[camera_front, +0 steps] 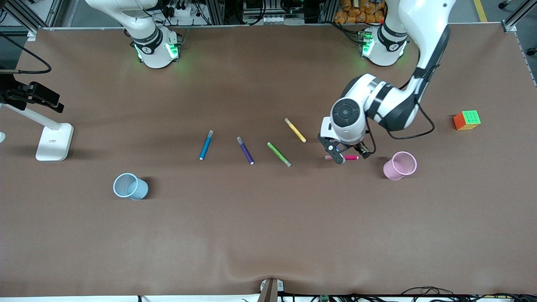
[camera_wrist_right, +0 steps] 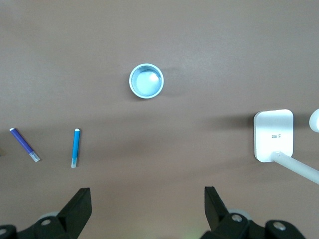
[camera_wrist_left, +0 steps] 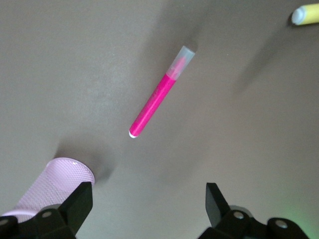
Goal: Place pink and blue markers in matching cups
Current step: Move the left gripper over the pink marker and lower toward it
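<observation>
The brown worktop is carrying everything, and neither marker is sitting in a cup yet, so the whole task appears to be ahead.

The left arm is reaching down from its base, and the left gripper is hanging low over the pink marker, its fingers spread wide and grasping nothing. In the left wrist view the pink marker is lying flat on the worktop, clear of both fingertips, so no grasp is being made so far. The right arm is waiting up high near its base; the right gripper is showing at the left edge of the front view, released and empty, looking down on the right arm's end of the worktop.

The pink cup is standing near the pink marker, toward the left arm's end. The blue cup is standing toward the right arm's end, nearer to the front camera than the blue marker, which is lying untouched on the worktop.

A purple marker, a green marker and a yellow marker are lying between the blue marker and the pink one.

Judging by this, the pink pick-up is the step in hand; the pink drop and the whole blue half are left.
</observation>
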Controlling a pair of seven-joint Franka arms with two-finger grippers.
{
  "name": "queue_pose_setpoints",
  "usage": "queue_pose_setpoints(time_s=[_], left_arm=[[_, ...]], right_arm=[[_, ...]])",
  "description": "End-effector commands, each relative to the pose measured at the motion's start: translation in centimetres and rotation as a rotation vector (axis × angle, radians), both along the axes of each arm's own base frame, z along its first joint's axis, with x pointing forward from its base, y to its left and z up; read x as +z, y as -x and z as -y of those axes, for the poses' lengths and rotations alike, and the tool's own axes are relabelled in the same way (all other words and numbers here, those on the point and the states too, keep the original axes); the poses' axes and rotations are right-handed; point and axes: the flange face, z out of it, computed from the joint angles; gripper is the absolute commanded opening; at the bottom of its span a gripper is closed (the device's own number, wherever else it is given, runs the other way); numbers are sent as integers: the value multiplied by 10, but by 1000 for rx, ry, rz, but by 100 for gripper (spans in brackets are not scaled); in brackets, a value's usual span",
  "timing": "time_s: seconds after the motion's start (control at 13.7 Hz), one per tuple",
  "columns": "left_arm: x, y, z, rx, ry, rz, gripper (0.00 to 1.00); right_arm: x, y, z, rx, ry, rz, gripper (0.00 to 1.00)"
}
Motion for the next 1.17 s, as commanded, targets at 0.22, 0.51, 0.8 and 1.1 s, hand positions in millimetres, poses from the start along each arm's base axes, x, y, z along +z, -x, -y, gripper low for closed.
queue_pose_setpoints(time_s=[0.22,0.51,0.8,1.1], left_arm=[[-22,-10,31,-85,-19,7,86],[-42,-4,43,-166,-72,12,76],[-64,5,64,-208,-80,-7,69],[-79,-1,78,-275,-92,-9,57]], right_arm=[[1,-1,-6,-12,-1,-4,100],[0,-3,-11,-2,-4,-2,100],[-3,-4,-17,7,-7,-8,100],[-11,-8,-37,3,-4,-24,100]])
